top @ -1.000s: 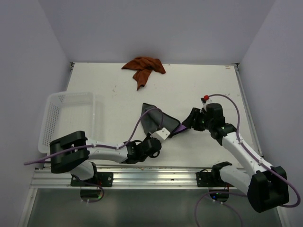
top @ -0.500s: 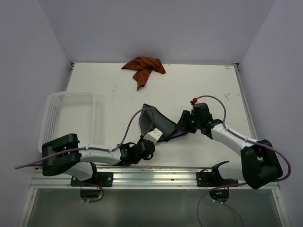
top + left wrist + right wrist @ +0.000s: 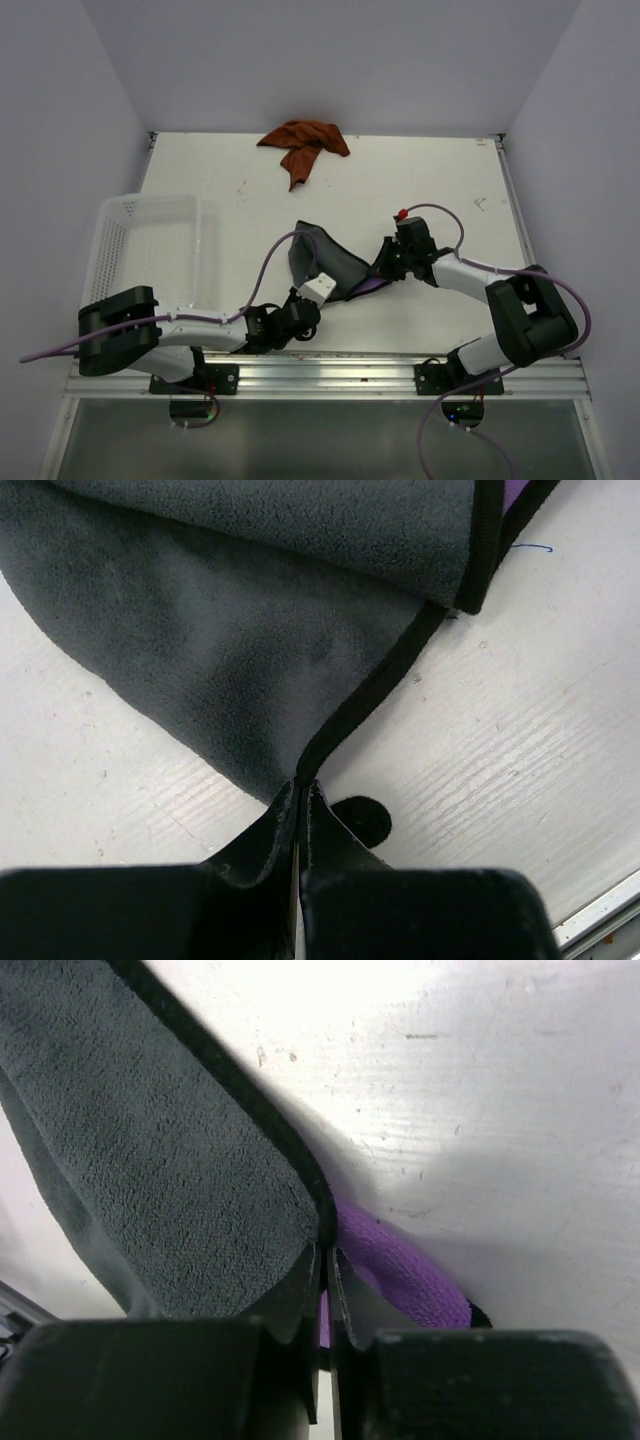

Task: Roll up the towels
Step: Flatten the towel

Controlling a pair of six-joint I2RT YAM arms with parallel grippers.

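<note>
Looking from above: noted left arm stretched low along the near edge, left gripper (image 3: 326,278) at the grey towel (image 3: 330,262) mid-table. Noted right arm sharply folded, right gripper (image 3: 383,270) at the towel's opposite edge, and orange towel (image 3: 303,143) bunched by the far wall. Cannot judge either grip here.

From left wrist: saw fingers (image 3: 270,830) pinched tight on the black edging. Logged blue pen mark (image 3: 530,549) on table (image 3: 520,730), unreadable.

From right wrist: saw fingers (image 3: 290,1290) all but closed on the edging, purple side showing between.
</note>
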